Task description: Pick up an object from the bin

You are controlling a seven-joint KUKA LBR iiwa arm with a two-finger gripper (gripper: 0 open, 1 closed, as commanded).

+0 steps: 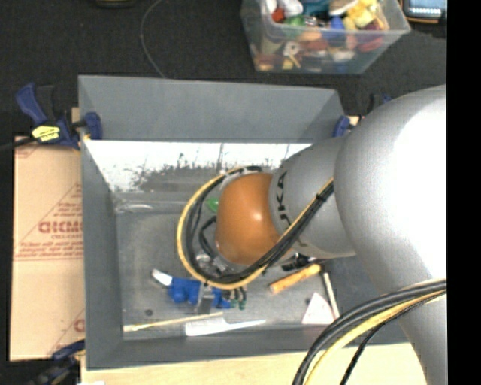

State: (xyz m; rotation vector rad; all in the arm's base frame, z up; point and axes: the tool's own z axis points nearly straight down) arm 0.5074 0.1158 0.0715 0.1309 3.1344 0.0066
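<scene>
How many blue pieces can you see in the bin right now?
2. The left blue piece lies near the front of the bin; the right blue piece is beside it. The arm may hide more.

Clear plastic tub (261, 46) of small bright toys (353, 16), upper right.

The big silver arm (376, 195) comes in from the right side of the bin (101, 225), wrist pointing down with its orange cover (244, 218) on top. Yellow and black cables (184, 225) loop round the wrist, gripper (214, 278) low near the front edge.
</scene>
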